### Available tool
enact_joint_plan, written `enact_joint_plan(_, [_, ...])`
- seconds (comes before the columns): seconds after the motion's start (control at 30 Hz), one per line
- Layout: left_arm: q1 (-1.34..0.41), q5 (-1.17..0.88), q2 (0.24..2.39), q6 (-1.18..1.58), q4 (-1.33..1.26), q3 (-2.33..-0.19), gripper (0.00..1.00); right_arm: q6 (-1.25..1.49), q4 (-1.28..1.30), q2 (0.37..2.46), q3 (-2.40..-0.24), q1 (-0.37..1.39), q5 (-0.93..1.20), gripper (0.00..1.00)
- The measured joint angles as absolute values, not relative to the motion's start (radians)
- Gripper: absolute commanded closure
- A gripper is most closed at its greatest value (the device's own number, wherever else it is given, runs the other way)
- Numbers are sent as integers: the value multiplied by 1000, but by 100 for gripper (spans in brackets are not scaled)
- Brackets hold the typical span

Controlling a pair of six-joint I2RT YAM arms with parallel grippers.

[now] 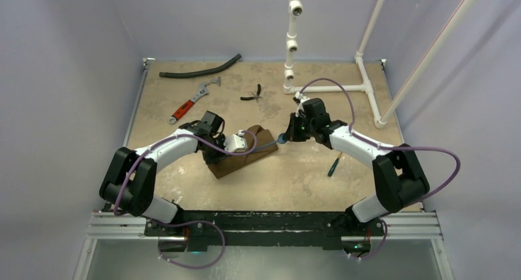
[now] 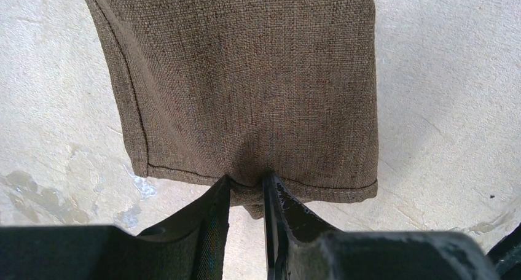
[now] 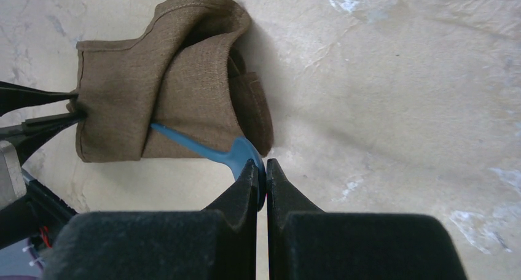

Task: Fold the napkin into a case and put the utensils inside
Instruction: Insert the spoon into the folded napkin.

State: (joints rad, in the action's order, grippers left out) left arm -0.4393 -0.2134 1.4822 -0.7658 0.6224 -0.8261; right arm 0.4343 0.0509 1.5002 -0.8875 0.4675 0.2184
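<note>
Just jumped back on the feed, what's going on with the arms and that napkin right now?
The left gripper pinches one edge of the folded napkin, holding it down on the table. The right gripper is shut on the bowl of the blue spoon, whose handle points into the napkin's open fold. A dark utensil lies on the table near the right arm, not yet picked up.

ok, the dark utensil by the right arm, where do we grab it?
Mid-shaft, from above, jaws across its thin width. The dark utensil lies flat and slanted on the table, clear of the napkin, so likely only a top-down pinch fits. Right gripper is nearest, but shut on the blue spoon.
</note>
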Motion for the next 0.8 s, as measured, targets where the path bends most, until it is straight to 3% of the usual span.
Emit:
enact_joint_plan(0.57, [-439, -214, 1483, -768, 616, -820, 79, 514, -56, 1654, -961, 604, 247, 100])
enact_joint_plan(0.67, [-439, -214, 1483, -768, 616, -820, 79, 525, -71, 1673, -970, 632, 247, 83])
enact_joint_plan(0.8, [-439, -213, 1483, -768, 616, -820, 79, 535, -73, 1709, -972, 646, 244, 71])
